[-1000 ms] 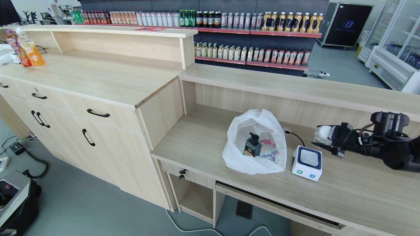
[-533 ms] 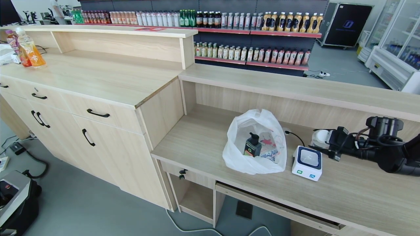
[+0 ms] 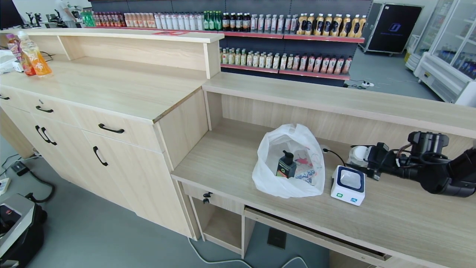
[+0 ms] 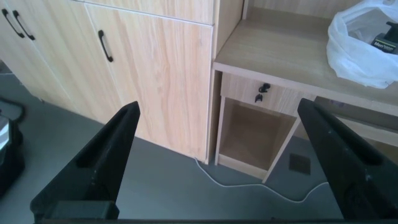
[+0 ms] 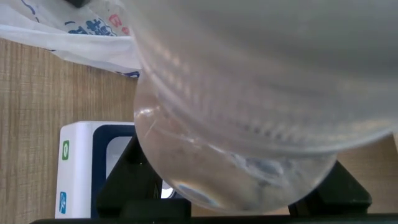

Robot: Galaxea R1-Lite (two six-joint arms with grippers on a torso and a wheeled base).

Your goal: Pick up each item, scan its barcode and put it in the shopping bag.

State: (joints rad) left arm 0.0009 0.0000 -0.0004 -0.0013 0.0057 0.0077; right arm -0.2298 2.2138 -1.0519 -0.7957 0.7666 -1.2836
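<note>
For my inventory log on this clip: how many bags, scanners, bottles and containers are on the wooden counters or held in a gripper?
shopping bag: 1
barcode scanner: 1
black pump bottle (in the bag): 1
clear container (in the right gripper): 1
drink bottles (on the raised counter): 2
Total: 6, leaving out the bag's printed packets, which are too jumbled to count.

light: bright, even | shadows: soft | head view edges: bowed | clear container [image 5: 249,93]: glare streaks
</note>
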